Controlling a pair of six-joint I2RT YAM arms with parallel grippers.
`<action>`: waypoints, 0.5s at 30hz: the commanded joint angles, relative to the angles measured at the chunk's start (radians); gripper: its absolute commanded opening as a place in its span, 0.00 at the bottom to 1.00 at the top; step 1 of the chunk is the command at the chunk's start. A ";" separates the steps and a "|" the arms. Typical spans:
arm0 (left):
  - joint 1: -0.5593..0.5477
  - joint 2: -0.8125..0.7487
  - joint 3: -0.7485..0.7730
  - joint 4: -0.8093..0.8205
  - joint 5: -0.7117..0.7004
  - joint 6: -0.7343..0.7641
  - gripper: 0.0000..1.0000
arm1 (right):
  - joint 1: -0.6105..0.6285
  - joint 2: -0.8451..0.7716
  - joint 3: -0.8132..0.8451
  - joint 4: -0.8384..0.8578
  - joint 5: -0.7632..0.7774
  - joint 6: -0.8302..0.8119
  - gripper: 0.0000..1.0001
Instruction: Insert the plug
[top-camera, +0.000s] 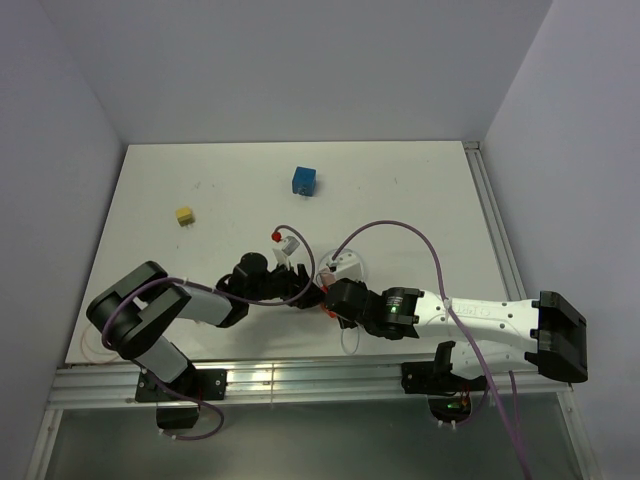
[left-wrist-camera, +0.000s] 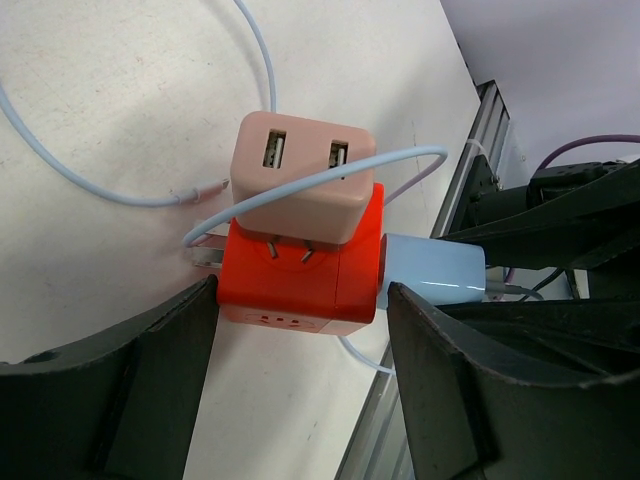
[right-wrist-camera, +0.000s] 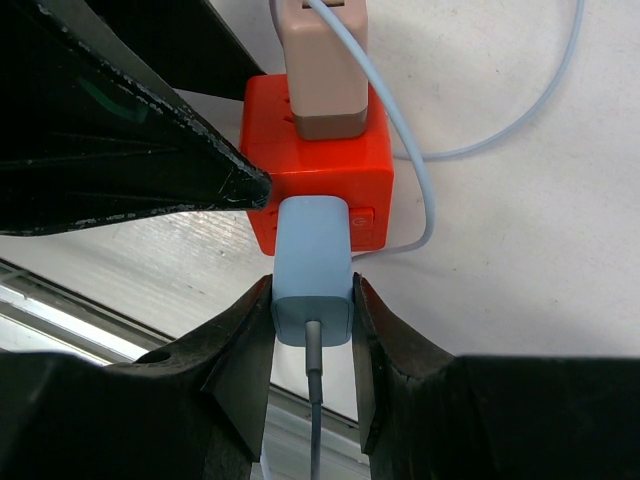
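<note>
The blue plug (right-wrist-camera: 313, 265) sits butted against the side face of the red socket cube (right-wrist-camera: 330, 170) on the desk (right-wrist-camera: 520, 250) with no prongs showing, so it looks fully or almost fully in. The right gripper (right-wrist-camera: 313, 292) is clamped on the plug's body, and the left gripper (left-wrist-camera: 302, 292) holds the cube with its jaws set wide on two opposite sides. What seems left is a last push, if needed, and letting go.

No words, brand names, numbers or signs can be read anywhere in the scene. The red socket cube (left-wrist-camera: 290, 285) has a few tiny pale marks low on its near face, too small and blurred to tell whether they are lettering.
</note>
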 joint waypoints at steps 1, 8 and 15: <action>-0.021 0.014 -0.003 0.072 0.050 0.011 0.72 | -0.006 -0.008 0.019 0.017 -0.005 0.009 0.00; -0.025 0.023 0.004 0.063 0.037 0.007 0.46 | -0.005 -0.004 0.025 0.008 -0.008 0.001 0.00; -0.025 0.048 0.004 0.041 0.041 0.008 0.00 | -0.006 0.033 0.051 -0.015 -0.022 -0.037 0.00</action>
